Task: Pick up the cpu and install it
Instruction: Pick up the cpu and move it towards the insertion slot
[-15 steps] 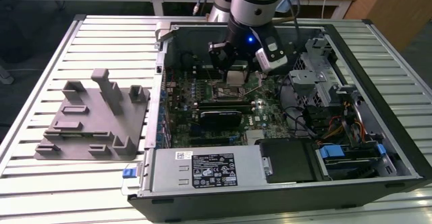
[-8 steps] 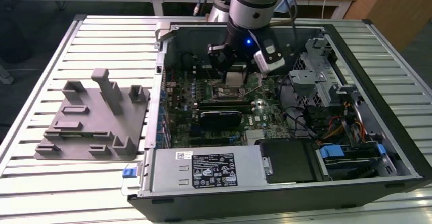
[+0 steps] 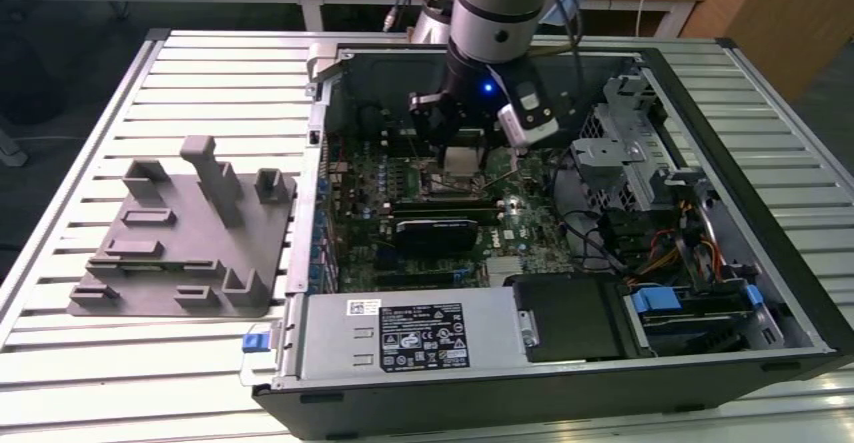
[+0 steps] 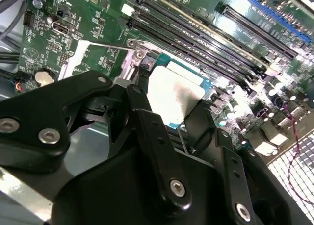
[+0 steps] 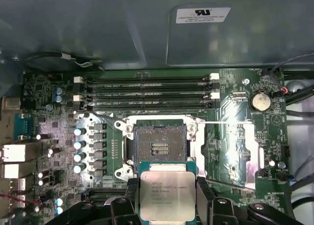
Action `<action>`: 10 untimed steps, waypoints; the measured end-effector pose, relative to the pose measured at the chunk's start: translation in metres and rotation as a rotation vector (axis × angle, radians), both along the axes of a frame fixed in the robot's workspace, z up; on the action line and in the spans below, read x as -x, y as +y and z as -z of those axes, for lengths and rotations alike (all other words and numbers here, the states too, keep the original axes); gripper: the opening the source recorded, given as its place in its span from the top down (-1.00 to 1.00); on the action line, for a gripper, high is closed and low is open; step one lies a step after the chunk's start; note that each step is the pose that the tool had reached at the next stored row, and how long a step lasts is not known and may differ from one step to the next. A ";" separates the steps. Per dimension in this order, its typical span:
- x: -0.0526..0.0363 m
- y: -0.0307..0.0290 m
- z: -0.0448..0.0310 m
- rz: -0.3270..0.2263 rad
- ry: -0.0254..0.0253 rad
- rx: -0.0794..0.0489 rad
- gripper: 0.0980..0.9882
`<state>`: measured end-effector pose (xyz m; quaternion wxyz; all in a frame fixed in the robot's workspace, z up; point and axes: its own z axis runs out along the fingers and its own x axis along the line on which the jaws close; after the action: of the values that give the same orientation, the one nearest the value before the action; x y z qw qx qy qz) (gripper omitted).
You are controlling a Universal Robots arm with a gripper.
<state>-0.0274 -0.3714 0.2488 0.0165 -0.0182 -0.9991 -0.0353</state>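
Clamping the cpu (image 5: 166, 193), the gripper (image 5: 167, 203) hangs near the open socket (image 5: 160, 146) in the first wrist view.

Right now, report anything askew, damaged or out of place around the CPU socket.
Nothing stands out. The cpu sits square in the hand, its edges parallel to the empty socket, not yet seated. The motherboard around it shows no visible damage.
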 end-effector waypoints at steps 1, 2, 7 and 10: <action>0.0000 0.0008 0.0010 0.000 0.0000 0.000 0.00; 0.0002 0.0018 0.0019 0.000 0.0001 0.000 0.00; 0.0012 0.0067 0.0053 0.000 0.0001 0.000 0.00; 0.0024 0.0104 0.0072 0.000 0.0000 0.000 0.00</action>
<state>-0.0298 -0.3610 0.2416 0.0165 -0.0181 -0.9991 -0.0351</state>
